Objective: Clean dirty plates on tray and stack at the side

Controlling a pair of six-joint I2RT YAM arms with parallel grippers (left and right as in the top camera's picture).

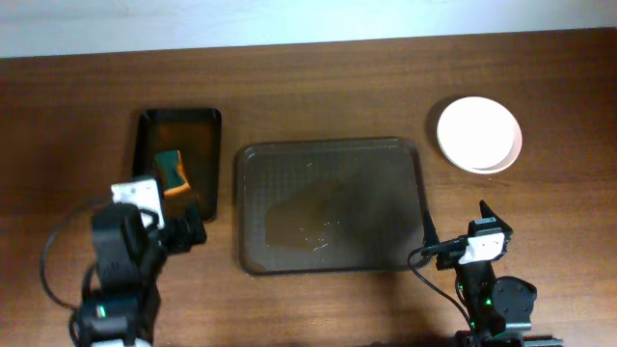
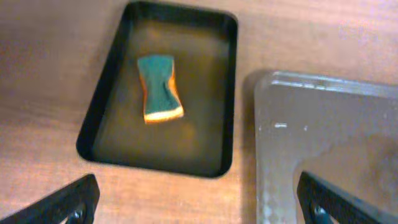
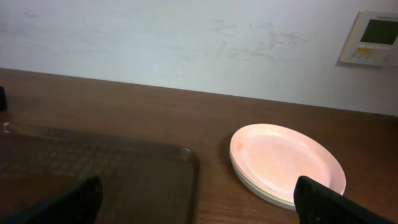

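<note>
The plates [image 1: 479, 134] sit in one stack on the table at the far right, off the tray; the top one looks clean and pale pink in the right wrist view [image 3: 285, 161]. The large dark brown tray [image 1: 331, 205] lies in the middle with no plates on it, only a wet patch. It also shows in the left wrist view [image 2: 323, 143] and right wrist view [image 3: 112, 174]. My left gripper [image 1: 183, 233] is open and empty near the table's front left [image 2: 199, 205]. My right gripper [image 1: 453, 249] is open and empty by the tray's front right corner [image 3: 199, 205].
A smaller black tray [image 1: 180, 160] stands left of the brown tray and holds a green and orange sponge [image 1: 174, 172], seen too in the left wrist view [image 2: 159, 88]. A wall panel [image 3: 375, 39] hangs at the back right.
</note>
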